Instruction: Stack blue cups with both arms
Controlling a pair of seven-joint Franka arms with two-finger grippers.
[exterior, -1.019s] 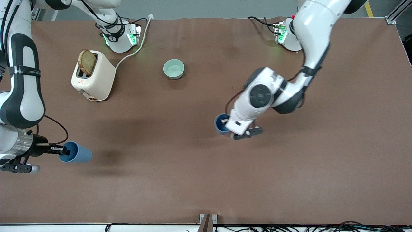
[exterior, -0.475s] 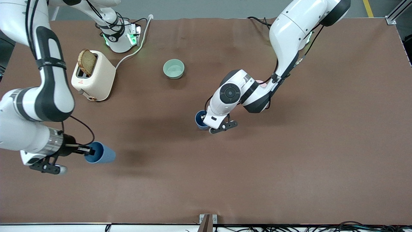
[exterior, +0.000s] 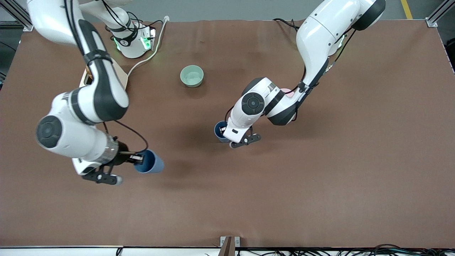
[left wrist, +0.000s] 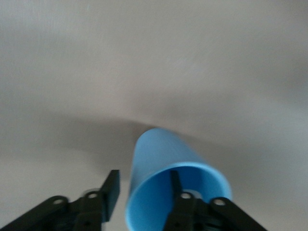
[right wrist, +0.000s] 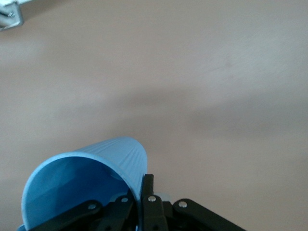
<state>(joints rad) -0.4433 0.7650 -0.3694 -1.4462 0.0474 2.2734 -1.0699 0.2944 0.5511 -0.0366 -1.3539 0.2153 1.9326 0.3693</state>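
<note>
One blue cup [exterior: 151, 163] hangs mouth up above the table, held by my right gripper [exterior: 137, 160]. In the right wrist view the right gripper [right wrist: 144, 182] is shut on the rim wall of this cup [right wrist: 96, 161]. The second blue cup [exterior: 219, 130] is mouth up near the table's middle, partly under the left arm's wrist. In the left wrist view my left gripper [left wrist: 143, 179] is open. One finger [left wrist: 174, 185] is inside that cup [left wrist: 159, 154] and the other [left wrist: 111, 185] is outside, apart from its wall.
A pale green bowl [exterior: 192, 76] stands farther from the front camera, between the arms' bases. A cream toaster [exterior: 121, 76] is mostly hidden under the right arm, its white cable [exterior: 149, 57] running to the base. A pink bowl [exterior: 287, 91] peeks out under the left arm.
The right arm has carried its cup steadily toward the table's middle. The left arm moved its cup toward the right arm's end, and is still moving.
</note>
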